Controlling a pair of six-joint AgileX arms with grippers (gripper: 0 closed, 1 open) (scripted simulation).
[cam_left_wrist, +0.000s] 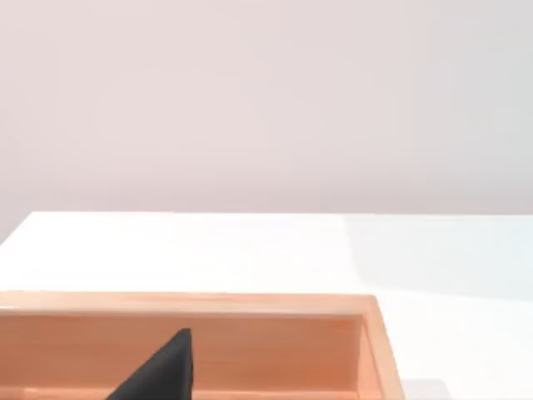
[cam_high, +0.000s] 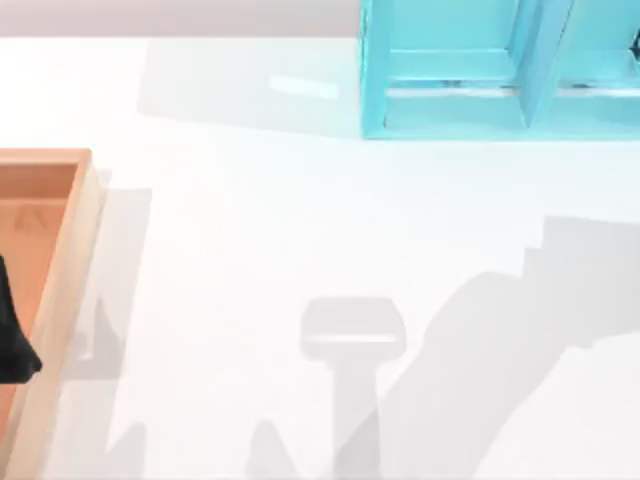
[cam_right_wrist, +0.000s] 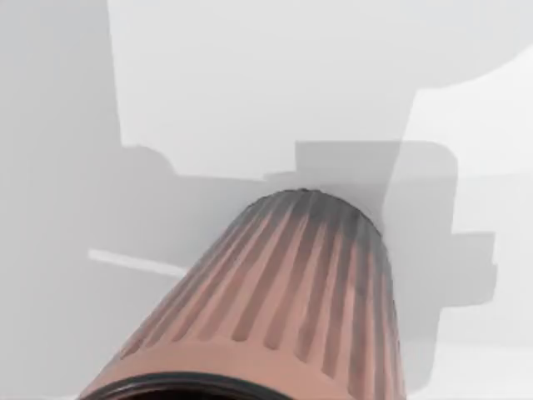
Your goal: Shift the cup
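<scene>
Right wrist view: ribbed, tapered terracotta cup with dark rim sits close under the camera above the white table; jaw state cannot be told. At 9 o'clock, wooden tray; left gripper inside, aperture indeterminate. At 1 o'clock, turquoise shelf.

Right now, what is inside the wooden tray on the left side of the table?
A dark fingertip of the left gripper pokes over the wooden tray; its visible floor looks bare. The rest runs out of frame.

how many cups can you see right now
1: a ribbed brown cup close before the right wrist camera, above the white table. Others may be hidden outside the views.
</scene>
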